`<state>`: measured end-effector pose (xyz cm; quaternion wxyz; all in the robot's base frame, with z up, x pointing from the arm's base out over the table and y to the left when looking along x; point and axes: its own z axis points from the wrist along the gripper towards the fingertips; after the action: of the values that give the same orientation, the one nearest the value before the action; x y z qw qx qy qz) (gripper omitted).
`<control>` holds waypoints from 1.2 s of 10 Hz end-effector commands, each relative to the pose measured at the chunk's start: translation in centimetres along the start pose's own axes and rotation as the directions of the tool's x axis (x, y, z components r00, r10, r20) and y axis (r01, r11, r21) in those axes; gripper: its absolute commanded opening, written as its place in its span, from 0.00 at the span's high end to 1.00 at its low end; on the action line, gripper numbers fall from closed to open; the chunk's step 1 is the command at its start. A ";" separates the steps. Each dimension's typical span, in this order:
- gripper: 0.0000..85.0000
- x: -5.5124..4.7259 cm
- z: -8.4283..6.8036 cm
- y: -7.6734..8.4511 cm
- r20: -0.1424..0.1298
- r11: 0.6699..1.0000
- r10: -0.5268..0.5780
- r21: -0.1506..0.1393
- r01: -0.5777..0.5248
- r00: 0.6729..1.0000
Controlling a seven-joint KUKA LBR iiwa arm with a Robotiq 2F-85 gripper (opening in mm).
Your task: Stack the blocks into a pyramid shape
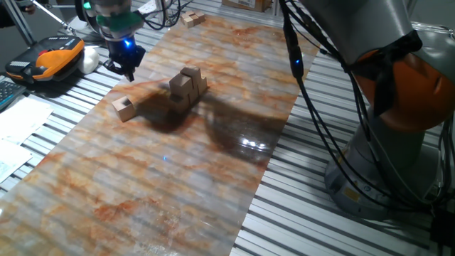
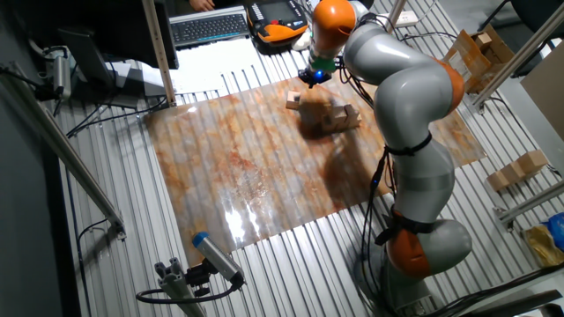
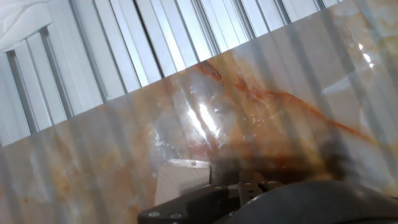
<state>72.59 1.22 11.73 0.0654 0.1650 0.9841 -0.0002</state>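
Several tan blocks stand pushed together in a small pile (image 1: 187, 87) (image 2: 339, 116) on the marbled mat, with two blocks on top (image 1: 190, 73). A single block (image 1: 123, 107) (image 2: 293, 99) lies apart near the mat's edge. My gripper (image 1: 128, 65) (image 2: 313, 77) hangs above the mat's edge, beyond the single block and apart from the pile. Nothing shows between its fingers, and they are shut. In the hand view a pale block face (image 3: 180, 180) shows at the bottom, partly hidden by the dark hand body.
The mat (image 1: 178, 178) lies on a slatted metal table (image 1: 298, 213). An orange device (image 1: 50, 60) and papers sit beside the gripper. Another wooden block (image 1: 192, 19) lies past the mat's far end. More wood pieces (image 2: 520, 169) rest off the mat, and cables (image 1: 313, 107) hang by the arm base.
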 end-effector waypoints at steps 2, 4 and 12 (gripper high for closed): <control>1.00 -0.1 0.4 0.0 -0.022 1.000 0.007 -0.006 -0.007 1.000; 1.00 0.1 0.7 0.2 -0.033 1.000 0.007 -0.003 -0.007 0.999; 1.00 0.1 1.1 0.3 -0.099 0.999 -0.036 0.001 0.036 0.994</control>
<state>72.70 1.54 10.64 0.0168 0.1471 0.9890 0.0055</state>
